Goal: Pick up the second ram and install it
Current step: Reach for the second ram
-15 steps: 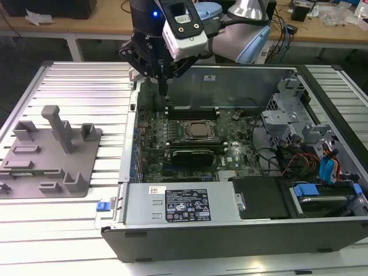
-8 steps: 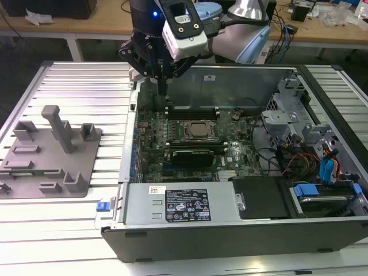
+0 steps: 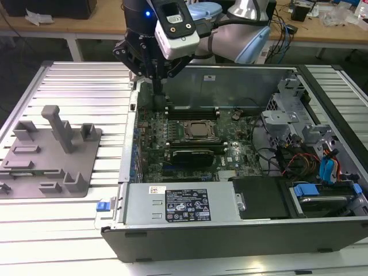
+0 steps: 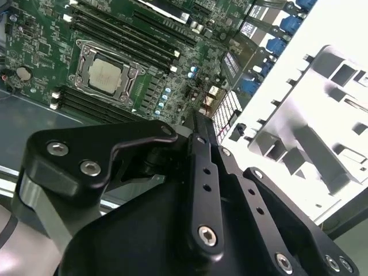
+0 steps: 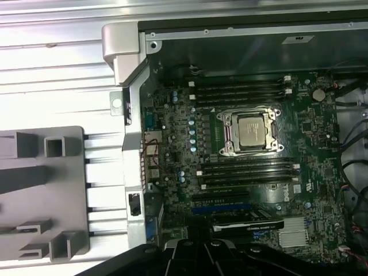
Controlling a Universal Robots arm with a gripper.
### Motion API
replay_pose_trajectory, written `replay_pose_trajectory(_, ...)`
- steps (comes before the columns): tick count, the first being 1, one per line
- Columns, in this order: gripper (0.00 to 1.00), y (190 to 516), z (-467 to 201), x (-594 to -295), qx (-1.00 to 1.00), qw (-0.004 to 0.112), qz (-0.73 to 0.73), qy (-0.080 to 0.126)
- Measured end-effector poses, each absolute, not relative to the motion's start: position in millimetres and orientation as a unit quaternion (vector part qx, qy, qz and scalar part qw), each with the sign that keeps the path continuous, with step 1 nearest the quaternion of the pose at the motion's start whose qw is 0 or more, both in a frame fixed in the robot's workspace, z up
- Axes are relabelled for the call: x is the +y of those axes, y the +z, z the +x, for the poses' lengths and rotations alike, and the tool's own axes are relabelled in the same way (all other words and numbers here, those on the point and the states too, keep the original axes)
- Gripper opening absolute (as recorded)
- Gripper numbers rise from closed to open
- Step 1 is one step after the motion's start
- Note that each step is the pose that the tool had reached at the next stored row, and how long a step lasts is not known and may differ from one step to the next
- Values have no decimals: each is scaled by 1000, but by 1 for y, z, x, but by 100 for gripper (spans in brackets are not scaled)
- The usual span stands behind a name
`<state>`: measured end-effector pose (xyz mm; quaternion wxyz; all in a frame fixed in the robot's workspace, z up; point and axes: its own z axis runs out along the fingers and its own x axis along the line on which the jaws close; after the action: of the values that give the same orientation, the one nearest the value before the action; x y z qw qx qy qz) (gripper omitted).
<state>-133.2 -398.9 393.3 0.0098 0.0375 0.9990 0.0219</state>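
Grey tray [image 3: 46, 179] lies on the table [image 3: 86, 80] at 9 o'clock of the case [image 3: 230, 231]; the tool [image 3: 156, 99] hangs at its 11 o'clock, likely for reaching the slots [image 3: 192, 113]; it clasps no ram.

The gripper [image 3: 156, 92] is dark against the far corner of the computer case [image 3: 230, 241] on the exterior view's left, and it holds no memory stick. In the second wrist view its black body hides only a corner of the motherboard [image 4: 34, 52]. The exterior view's left edge cuts off the grey tray [image 3: 80, 161].
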Motion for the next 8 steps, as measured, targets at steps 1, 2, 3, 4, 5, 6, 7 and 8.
replay_pose_trajectory(1, 8, 393, -136, -399, 999, 10, 37, 22)
replay_pose_trajectory(2, 8, 393, -139, -399, 999, 10, 37, 22)
replay_pose_trajectory(3, 8, 393, -141, -399, 999, 10, 37, 22)
replay_pose_trajectory(4, 8, 393, -144, -399, 999, 10, 37, 22)
replay_pose_trajectory(5, 8, 393, -146, -399, 999, 10, 37, 22)
replay_pose_trajectory(6, 8, 393, -147, -399, 999, 10, 38, 22)
replay_pose_trajectory(7, 8, 393, -149, -399, 999, 10, 37, 22)
replay_pose_trajectory(8, 8, 393, -152, -399, 999, 10, 37, 22)
